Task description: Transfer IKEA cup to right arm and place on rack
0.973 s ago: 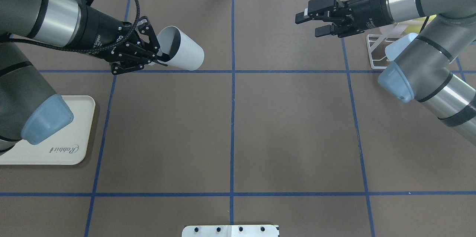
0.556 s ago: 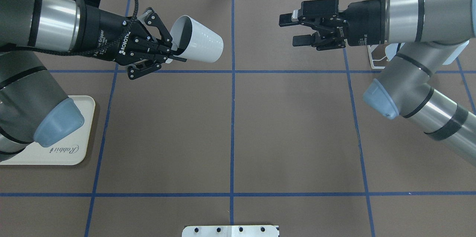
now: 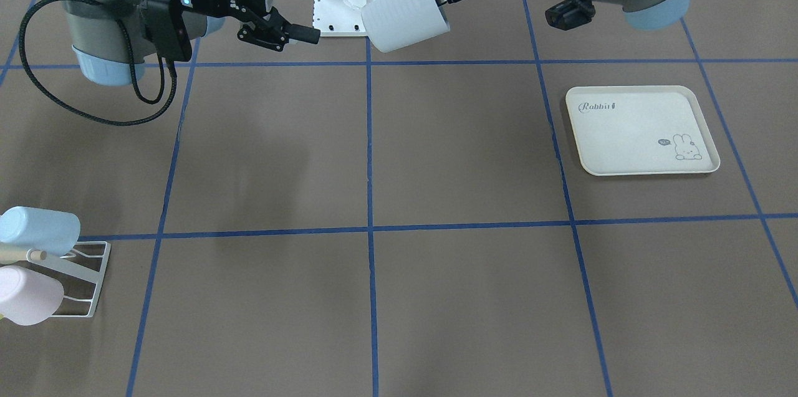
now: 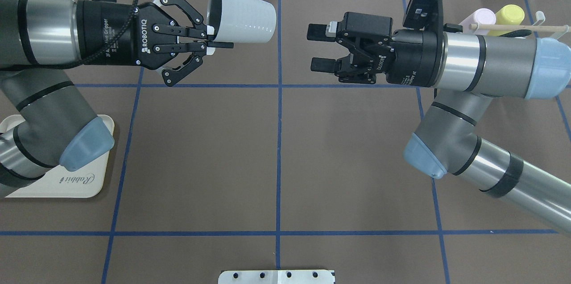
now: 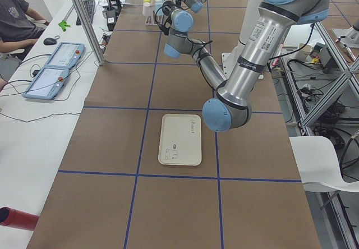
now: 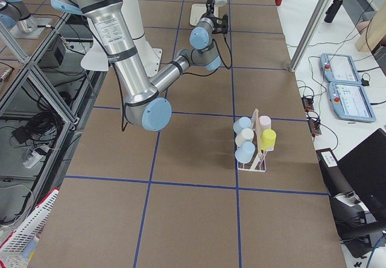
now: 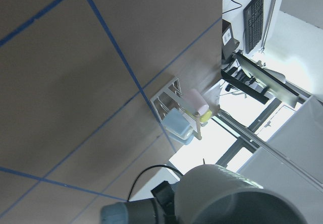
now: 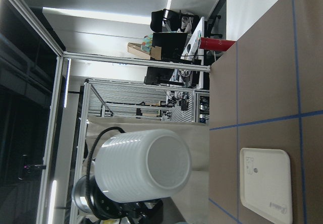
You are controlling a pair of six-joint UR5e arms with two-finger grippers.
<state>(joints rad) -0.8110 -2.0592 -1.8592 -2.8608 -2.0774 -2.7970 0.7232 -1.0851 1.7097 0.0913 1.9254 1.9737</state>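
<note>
Overhead exterior: my left gripper (image 4: 215,42) pinches the rim of the IKEA cup (image 4: 243,21), held sideways in the air. Its base points at my right gripper (image 4: 317,47), spread wide, empty, apart. Judgement: centre on it, straddle the wall, clamp before left releases. Beyond, the rack (image 4: 522,28), far right.

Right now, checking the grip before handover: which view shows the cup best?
Overhead: the cup hangs sideways, left fingers pinching its rim. Front shows its side; right wrist its base and side; left wrist a blurred rim; side views barely show it.
</note>
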